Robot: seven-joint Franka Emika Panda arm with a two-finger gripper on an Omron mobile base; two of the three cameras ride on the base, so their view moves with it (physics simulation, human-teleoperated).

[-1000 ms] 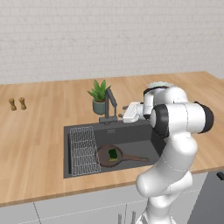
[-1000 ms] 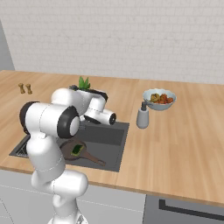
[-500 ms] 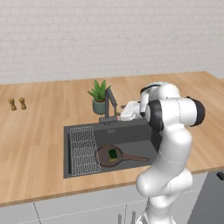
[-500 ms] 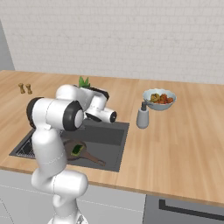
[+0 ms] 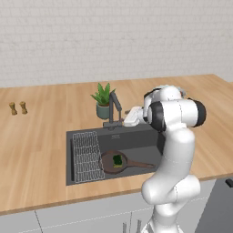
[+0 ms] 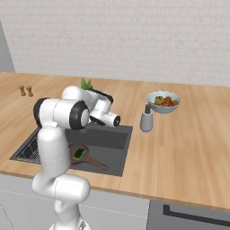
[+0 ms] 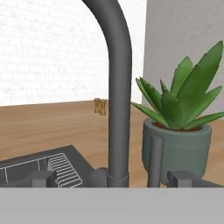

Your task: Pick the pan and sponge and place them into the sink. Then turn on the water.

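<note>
The dark pan (image 5: 113, 162) lies on the floor of the sink (image 5: 136, 136), its handle pointing right. The green sponge (image 5: 117, 160) rests inside it. From the right base view the pan (image 6: 81, 156) and sponge (image 6: 79, 153) sit partly behind my arm in the sink (image 6: 110, 140). The dark faucet (image 5: 113, 109) stands at the sink's back edge, and no water runs from it. My gripper (image 5: 128, 120) hovers just right of the faucet. In the hand view my gripper (image 7: 113, 179) is open, its tips wide apart, with the faucet neck (image 7: 116, 87) and its lever (image 7: 155, 159) close ahead.
A potted plant (image 5: 103, 101) (image 7: 175, 122) stands right behind the faucet. The wire rack (image 5: 87, 156) covers the sink's left side. Two shakers (image 5: 18, 108) stand at the far left. A soap dispenser (image 6: 146, 119) and a fruit bowl (image 6: 164, 101) sit right of the sink.
My elbow has swung slightly left while the hand has stayed close to the faucet. The gripper has remained open. Pan and sponge have not moved.
</note>
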